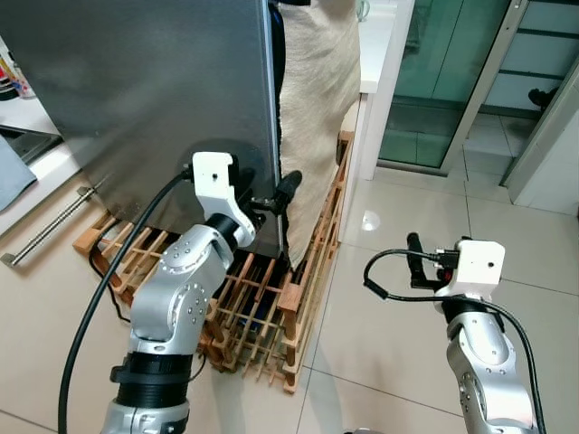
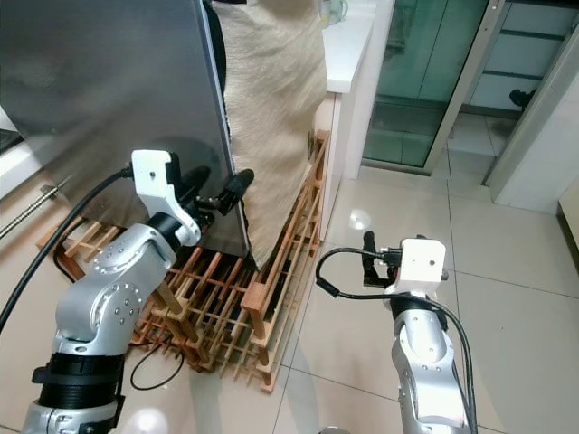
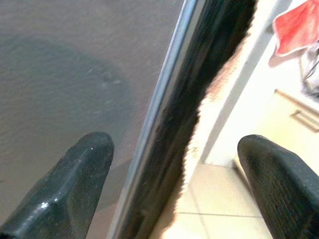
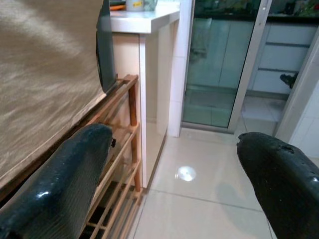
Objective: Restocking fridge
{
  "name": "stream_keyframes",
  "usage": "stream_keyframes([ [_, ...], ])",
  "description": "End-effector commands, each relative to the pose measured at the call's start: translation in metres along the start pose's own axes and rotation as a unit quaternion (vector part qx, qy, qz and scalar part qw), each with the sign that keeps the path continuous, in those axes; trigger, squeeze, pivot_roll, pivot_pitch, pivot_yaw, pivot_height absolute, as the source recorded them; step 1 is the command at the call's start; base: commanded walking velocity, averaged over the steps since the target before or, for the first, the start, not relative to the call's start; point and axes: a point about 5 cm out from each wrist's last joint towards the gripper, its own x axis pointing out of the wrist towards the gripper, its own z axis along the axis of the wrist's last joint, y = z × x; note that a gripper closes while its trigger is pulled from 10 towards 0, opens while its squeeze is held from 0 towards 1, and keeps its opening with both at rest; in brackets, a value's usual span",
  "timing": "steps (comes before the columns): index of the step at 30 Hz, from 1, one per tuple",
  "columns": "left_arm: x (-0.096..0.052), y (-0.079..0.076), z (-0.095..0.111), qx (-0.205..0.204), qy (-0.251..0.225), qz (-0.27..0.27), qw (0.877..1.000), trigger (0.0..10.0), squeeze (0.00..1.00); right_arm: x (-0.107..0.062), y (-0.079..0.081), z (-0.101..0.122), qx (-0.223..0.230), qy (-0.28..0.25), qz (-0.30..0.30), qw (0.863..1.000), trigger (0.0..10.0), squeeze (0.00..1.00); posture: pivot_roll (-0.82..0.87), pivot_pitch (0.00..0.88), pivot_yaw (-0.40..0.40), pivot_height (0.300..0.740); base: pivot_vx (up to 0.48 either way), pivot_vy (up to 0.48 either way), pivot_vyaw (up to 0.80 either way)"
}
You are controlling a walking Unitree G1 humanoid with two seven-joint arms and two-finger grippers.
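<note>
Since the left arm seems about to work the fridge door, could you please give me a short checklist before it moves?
1. Left gripper at the fridge door edge: ok.
2. Its jaws open and straddling the edge: ok.
3. Door firmly gripped: not ok, jaws not closed.
4. Right gripper open, holding nothing, over the tiled floor: ok.
5. Wooden rack and beige cloth close beside the door; clearance: cannot tell.

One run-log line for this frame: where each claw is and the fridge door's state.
left claw: open, straddling fridge door edge | right claw: open, idle over floor tiles | door: not visibly open
</note>
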Motion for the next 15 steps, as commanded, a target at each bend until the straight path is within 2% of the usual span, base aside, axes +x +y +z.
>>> stream_keyframes([
  [1, 0.003, -0.001, 0.004, -0.003, -0.001, -0.008, 1.0, 10.0, 0.0, 0.002, -0.001, 0.001, 0.0, -0.004, -0.003, 1.0, 10.0, 0.0, -0.16, 0.0, 0.071, 0.74, 0.0, 0.0, 0.0],
  [6, 0.007, -0.004, 0.0, 0.011, 0.002, -0.013, 1.0, 10.0, 0.0, 0.002, -0.002, 0.0, 0.0, -0.004, -0.004, 1.0, 10.0, 0.0, -0.16, 0.0, 0.069, 0.74, 0.0, 0.0, 0.0],
  [10, 0.015, -0.008, 0.0, 0.036, -0.004, -0.018, 0.999, 10.0, 0.0, 0.003, 0.0, 0.001, 0.0, -0.005, -0.002, 1.0, 10.0, 0.0, -0.16, 0.0, 0.069, 0.74, 0.0, 0.0, 0.0],
  [15, 0.02, -0.014, 0.003, 0.042, -0.009, -0.025, 0.999, 10.0, 0.0, 0.004, 0.0, 0.001, -0.002, -0.007, -0.002, 1.0, 10.0, 0.0, -0.17, 0.0, 0.077, 0.74, 0.0, 0.0, 0.0],
])
